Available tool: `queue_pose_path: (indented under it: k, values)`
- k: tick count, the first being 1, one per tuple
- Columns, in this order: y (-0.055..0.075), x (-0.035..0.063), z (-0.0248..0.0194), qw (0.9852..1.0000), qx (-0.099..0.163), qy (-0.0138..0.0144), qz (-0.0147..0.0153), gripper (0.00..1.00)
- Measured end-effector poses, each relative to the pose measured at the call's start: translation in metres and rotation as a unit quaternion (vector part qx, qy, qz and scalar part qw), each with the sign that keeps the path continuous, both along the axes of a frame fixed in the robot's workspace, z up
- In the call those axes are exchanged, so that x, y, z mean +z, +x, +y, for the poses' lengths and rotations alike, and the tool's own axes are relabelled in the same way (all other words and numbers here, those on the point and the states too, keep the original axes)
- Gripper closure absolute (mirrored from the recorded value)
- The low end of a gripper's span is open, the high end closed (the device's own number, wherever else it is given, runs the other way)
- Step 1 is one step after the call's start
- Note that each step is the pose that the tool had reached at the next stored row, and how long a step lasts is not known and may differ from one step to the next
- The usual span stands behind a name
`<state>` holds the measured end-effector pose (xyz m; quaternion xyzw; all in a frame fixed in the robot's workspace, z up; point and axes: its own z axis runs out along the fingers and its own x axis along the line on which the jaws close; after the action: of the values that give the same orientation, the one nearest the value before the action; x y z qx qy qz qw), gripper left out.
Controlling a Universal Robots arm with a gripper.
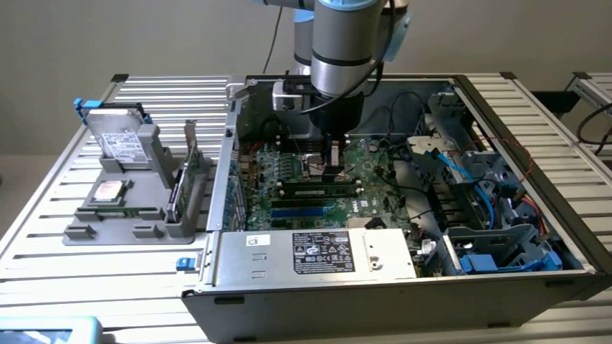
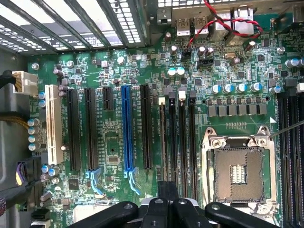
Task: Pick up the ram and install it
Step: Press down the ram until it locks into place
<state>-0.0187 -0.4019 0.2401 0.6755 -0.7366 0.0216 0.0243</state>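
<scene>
computer case [image 1: 383,287]: 1 | motherboard [image 2: 118,142]: 1 | hard drive [image 1: 122,142]: 1 | blue slot [image 2: 126,128]: 1 | CPU socket [image 2: 236,171]: 1

Lab bench: slatted aluminium table [image 1: 57,236], opened computer case [image 1: 383,301].

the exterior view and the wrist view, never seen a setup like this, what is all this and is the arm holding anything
The exterior view is taken from a camera off the machine. The grey column coming down is a robot arm, and its gripper is reaching into an open computer case lying on a slatted metal table. The gripper is shut, right above a ram stick that sits in a slot on the green motherboard; it holds nothing, and whether it presses the stick I cannot tell.

On the exterior view's left a grey holder carries spare parts: a silver hard drive and a green expansion card.

The wrist view comes from a camera on the arm, looking along the gripper at the motherboard.
</scene>
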Motion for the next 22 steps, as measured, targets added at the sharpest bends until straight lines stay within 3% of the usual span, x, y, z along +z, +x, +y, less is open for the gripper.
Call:
queue_pose_path:
  k: [6, 11, 17, 22]
  values:
    - [0.0000, 0.0000, 0.0001, 0.9992, -0.039, 0.0000, -0.0007, 0.89]
    - [0.0000, -0.0001, 0.0001, 0.9971, -0.076, 0.0001, -0.0008, 0.89]
    - [0.0000, -0.0001, 0.0001, 0.9927, -0.120, 0.0000, -0.0008, 0.89]
    - [0.0000, -0.0001, 0.0001, 0.9876, -0.157, 0.0000, -0.0008, 0.89]
